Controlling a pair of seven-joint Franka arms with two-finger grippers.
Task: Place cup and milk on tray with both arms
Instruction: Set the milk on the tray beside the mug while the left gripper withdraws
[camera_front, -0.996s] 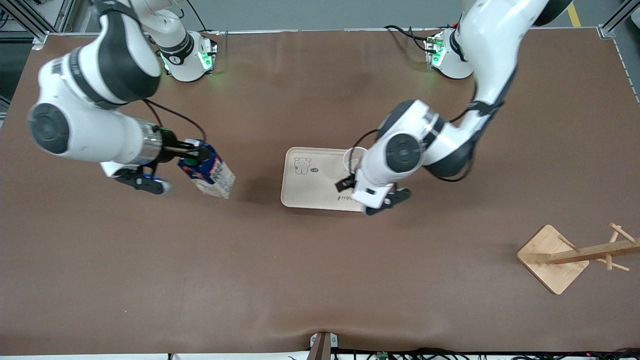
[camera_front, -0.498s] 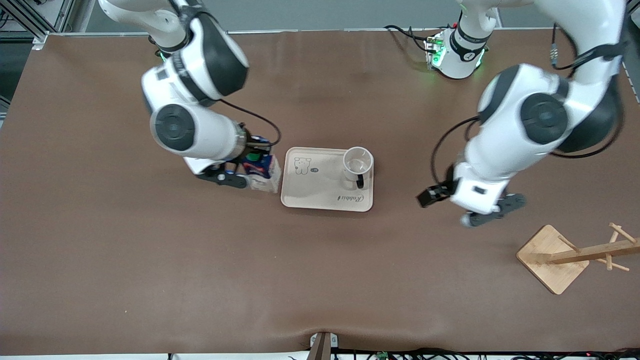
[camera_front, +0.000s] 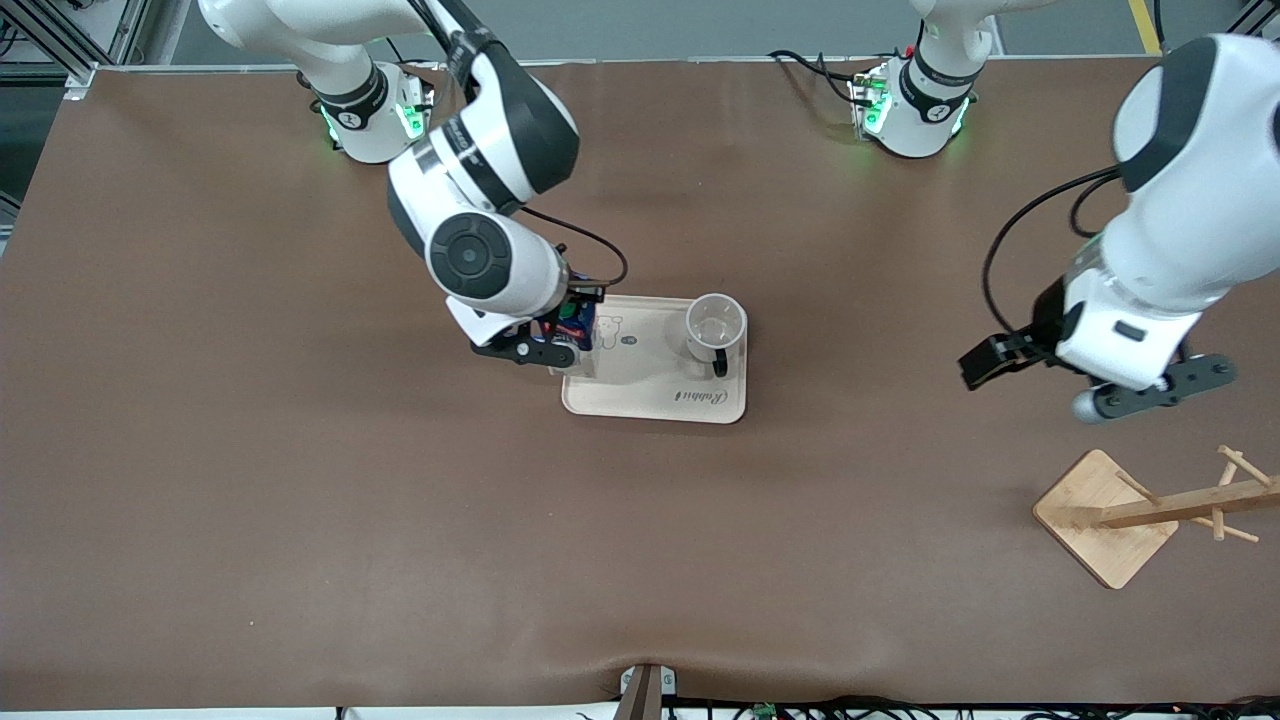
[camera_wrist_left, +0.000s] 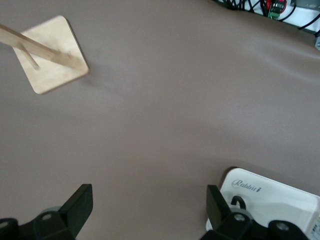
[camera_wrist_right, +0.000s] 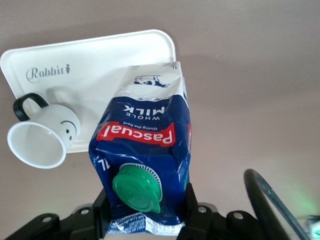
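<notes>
Holding milk carton (camera_wrist_right: 145, 150) clamped in my right hand (camera_front: 560, 330), over tray (camera_front: 640, 395) edge at right arm's end; cup (camera_front: 716, 325) stands on tray toward left arm's end. Carton tilted, base not yet down. My left hand (camera_wrist_left: 145, 210) spread, empty, moving away over tabletop (camera_front: 640, 560).

A brown mat (camera_front: 300, 520) covers the table; grey floor (camera_front: 620, 30) above.

The front view looks steeply down from high across the table (camera_front: 300, 520), facing the arms' bases; it takes in most of the surface. Each wrist view looks down from close above; all three share the tray (camera_front: 640, 395) (camera_wrist_left: 280, 195) (camera_wrist_right: 90, 55).
</notes>
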